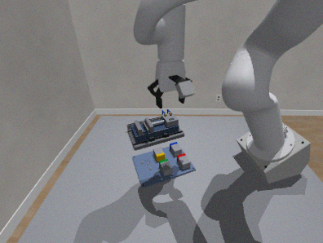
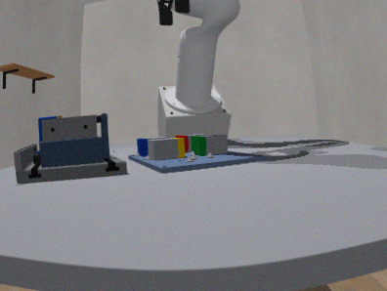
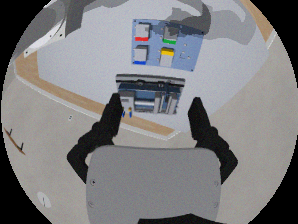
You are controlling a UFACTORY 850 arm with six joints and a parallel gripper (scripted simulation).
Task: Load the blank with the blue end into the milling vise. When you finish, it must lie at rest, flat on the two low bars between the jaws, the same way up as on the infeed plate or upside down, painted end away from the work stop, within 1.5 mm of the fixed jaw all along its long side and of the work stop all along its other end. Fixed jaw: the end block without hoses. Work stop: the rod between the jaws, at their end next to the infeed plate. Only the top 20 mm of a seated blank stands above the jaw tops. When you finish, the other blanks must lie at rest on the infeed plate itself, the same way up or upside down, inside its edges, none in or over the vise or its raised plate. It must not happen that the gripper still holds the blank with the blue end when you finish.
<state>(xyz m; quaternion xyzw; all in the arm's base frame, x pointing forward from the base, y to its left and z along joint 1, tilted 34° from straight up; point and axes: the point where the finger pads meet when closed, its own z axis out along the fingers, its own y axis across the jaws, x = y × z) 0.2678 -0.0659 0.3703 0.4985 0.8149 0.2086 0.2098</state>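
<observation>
The blank with the blue end (image 1: pixel 176 150) (image 2: pixel 142 146) (image 3: pixel 140 53) lies on the blue infeed plate (image 1: pixel 143 173) (image 3: pixel 152 45), at the side near the vise, beside the yellow-ended blank. The vise (image 1: pixel 155 128) (image 3: pixel 144 104) stands on its raised plate beside the infeed plate. Its fixed jaw (image 1: pixel 139 127) (image 2: pixel 68 128) is the end block away from the hoses; no blank shows between the jaws. The work stop is too small to make out surely. My gripper (image 1: pixel 170 103) (image 2: pixel 174 16) (image 3: pixel 156 102) is open and empty, high above the table near the vise.
The yellow-ended blank (image 1: pixel 159 155) (image 3: pixel 166 59), green-ended blank (image 1: pixel 165 168) (image 3: pixel 170 34) and red-ended blank (image 1: pixel 184 162) (image 3: pixel 142 31) lie on the infeed plate. Small white cones (image 2: pixel 193 155) stand on it too. Blue hoses rise at the vise's hose block (image 1: pixel 171 121).
</observation>
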